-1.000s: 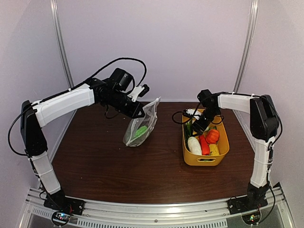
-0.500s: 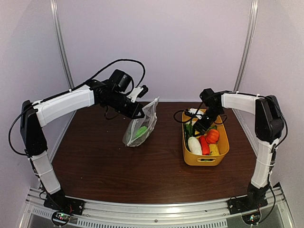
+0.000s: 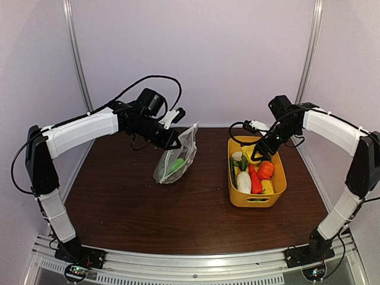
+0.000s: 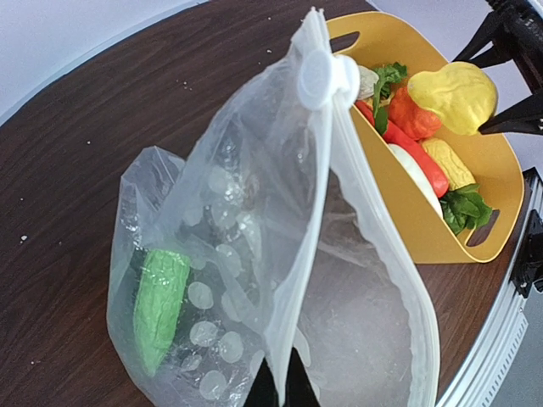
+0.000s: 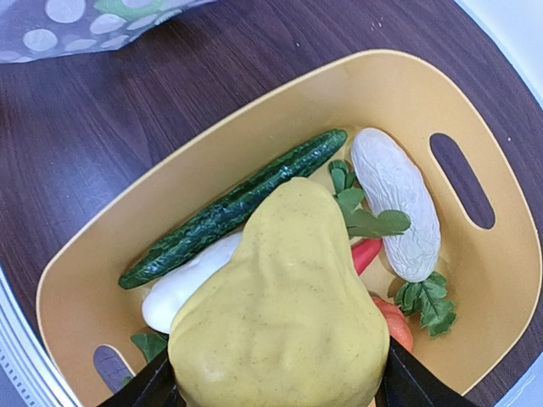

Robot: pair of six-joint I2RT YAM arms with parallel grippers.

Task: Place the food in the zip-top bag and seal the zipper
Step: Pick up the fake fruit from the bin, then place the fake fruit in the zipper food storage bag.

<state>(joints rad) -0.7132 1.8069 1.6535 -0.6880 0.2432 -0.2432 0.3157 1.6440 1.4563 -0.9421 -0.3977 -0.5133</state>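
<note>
The zip-top bag (image 4: 229, 254), clear with pale dots, hangs from my left gripper (image 4: 282, 386), which is shut on one edge of its mouth. The zipper (image 4: 316, 186) runs up to a white slider (image 4: 318, 75), and the mouth gapes below it. A green piece of food (image 4: 159, 305) lies inside the bag (image 3: 176, 159). My right gripper (image 5: 276, 377) is shut on a fat yellow piece (image 5: 284, 314) and holds it above the basket (image 3: 252, 152). More food lies in the basket: a dark cucumber (image 5: 237, 208), white pieces (image 5: 397, 203), a red one (image 5: 365, 253) and an orange one (image 5: 394, 318).
The yellow basket (image 3: 256, 202) stands on the brown table at the right, with handle slots (image 5: 462, 178) in its end walls. Pale walls and metal posts (image 3: 309, 53) close in the back. The bag's lower end rests on the table left of the basket.
My right gripper has lifted the yellow piece up out of the basket, and the arm has swung up and to the right. The left arm and the bag have not moved.
</note>
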